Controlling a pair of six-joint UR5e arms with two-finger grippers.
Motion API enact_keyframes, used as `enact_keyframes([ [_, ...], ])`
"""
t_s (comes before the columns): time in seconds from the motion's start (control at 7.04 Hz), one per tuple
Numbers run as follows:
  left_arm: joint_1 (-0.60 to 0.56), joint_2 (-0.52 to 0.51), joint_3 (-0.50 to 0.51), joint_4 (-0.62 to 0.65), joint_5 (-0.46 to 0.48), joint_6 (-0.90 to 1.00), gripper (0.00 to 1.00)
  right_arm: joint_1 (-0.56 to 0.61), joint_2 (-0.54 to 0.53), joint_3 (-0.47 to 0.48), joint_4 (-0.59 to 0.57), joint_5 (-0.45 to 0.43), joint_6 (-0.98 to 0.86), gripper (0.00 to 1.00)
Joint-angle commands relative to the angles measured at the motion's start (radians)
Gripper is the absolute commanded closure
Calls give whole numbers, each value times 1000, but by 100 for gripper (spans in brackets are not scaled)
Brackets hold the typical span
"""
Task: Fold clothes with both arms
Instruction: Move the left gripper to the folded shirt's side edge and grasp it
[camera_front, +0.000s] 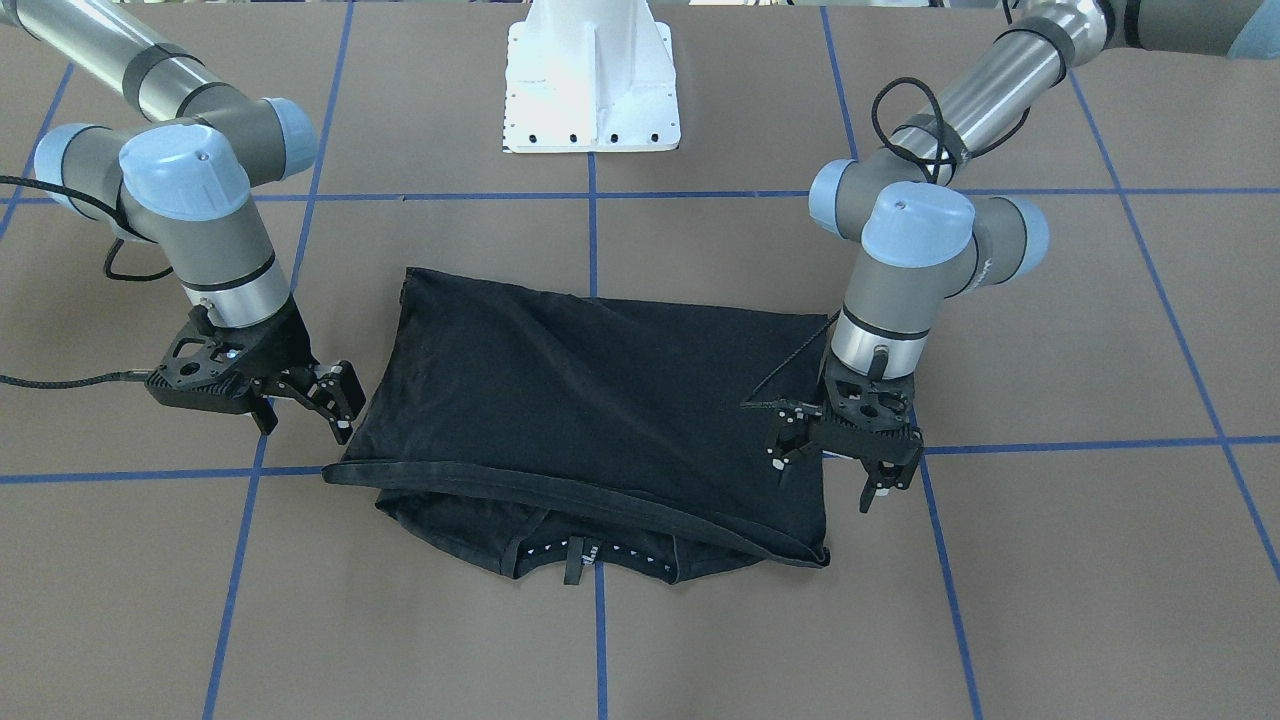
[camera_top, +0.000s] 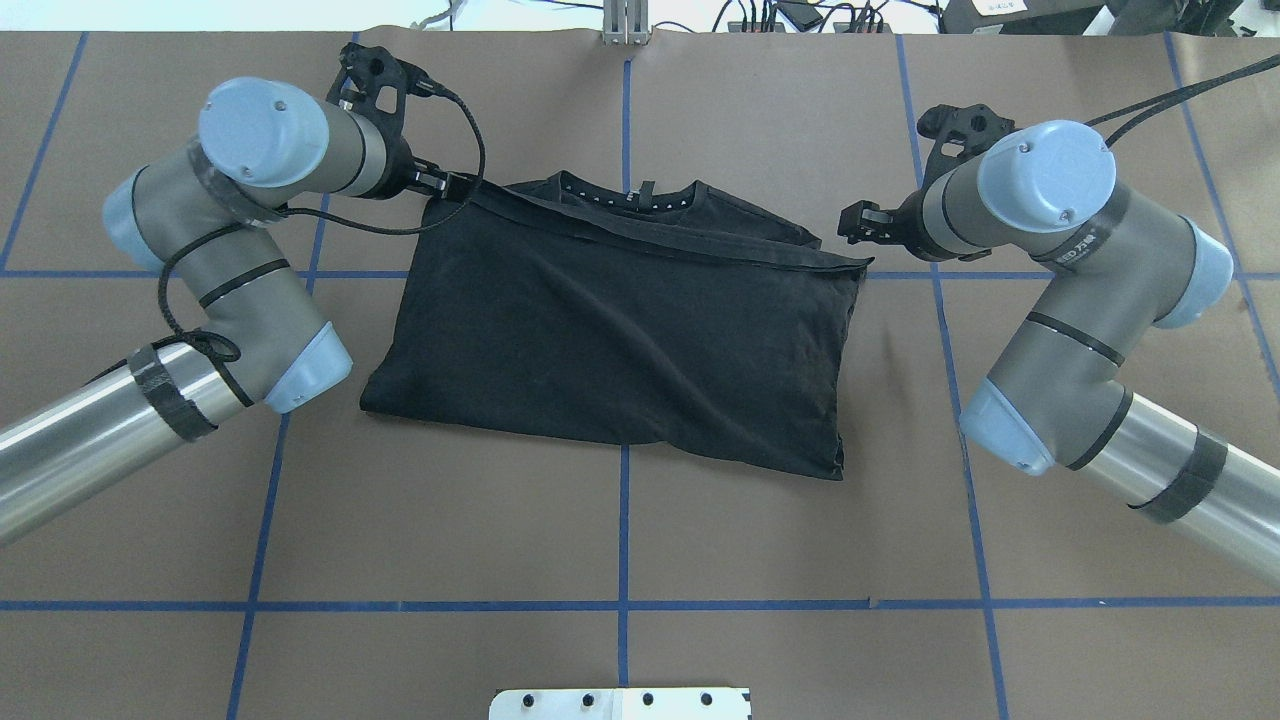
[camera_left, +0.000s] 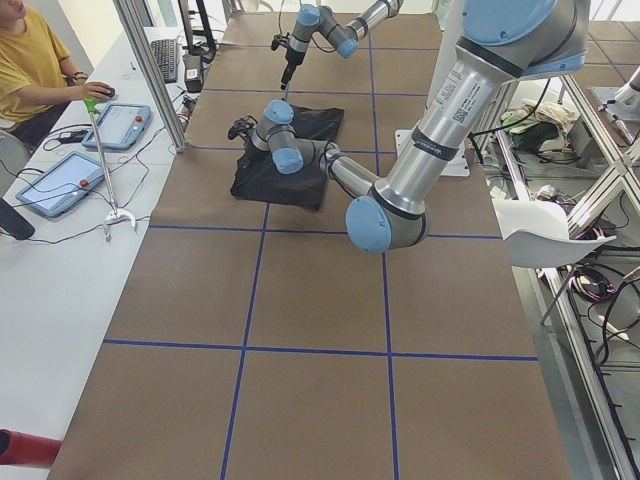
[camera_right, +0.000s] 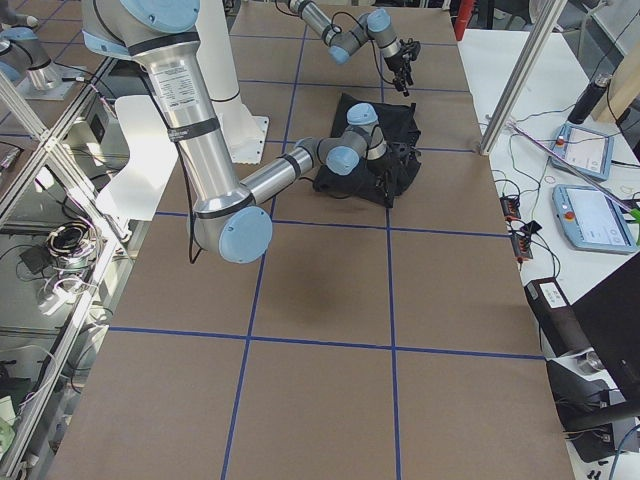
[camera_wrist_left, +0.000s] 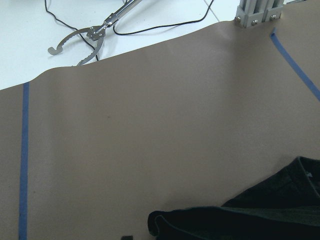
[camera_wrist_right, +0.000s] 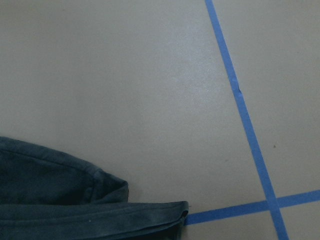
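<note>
You can see the brown bench (camera_front: 700, 620) with blue tape lines (camera_front: 598, 640) making big squares on it. The two arms reach out over it, the left arm (camera_front: 905, 260) on one side of the T-shirt and the right arm (camera_front: 200, 220) on the other.

The black T-shirt (camera_front: 580, 400) lies flat in the middle of the bench, between the two arms. It is folded over on itself, and only plain black cloth faces up. The collar (camera_front: 590, 555) peeks out from under the top layer, on the side far from the robot.

The left hand (camera_front: 828, 478) hangs at the shirt's edge with its fingers apart, holding nothing. The right hand (camera_front: 305, 420) sits just beside the other edge, fingers apart too, with nothing in it.
</note>
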Motion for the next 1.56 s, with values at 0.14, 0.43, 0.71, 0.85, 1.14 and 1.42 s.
enact_keyframes([
  [0.14, 26, 192, -222, -22, -140, -20, 0, 4, -28, 67, 3, 22, -20, 0],
  [0.43, 115, 336, -217, -253, -134, -159, 0, -5, -29, 69, 3, 17, -20, 0],
  [0.71, 188, 381, -209, -315, -82, -236, 0, -5, -29, 69, 3, 16, -20, 0],
  [0.85, 212, 380, -197, -321, -56, -241, 0, -3, -30, 69, 3, 16, -20, 0],
  [1.14, 221, 382, -189, -319, -53, -247, 4, -5, -30, 67, 3, 14, -20, 0],
  [1.42, 226, 380, -181, -318, -53, -246, 34, -5, -30, 69, 3, 14, -20, 0],
])
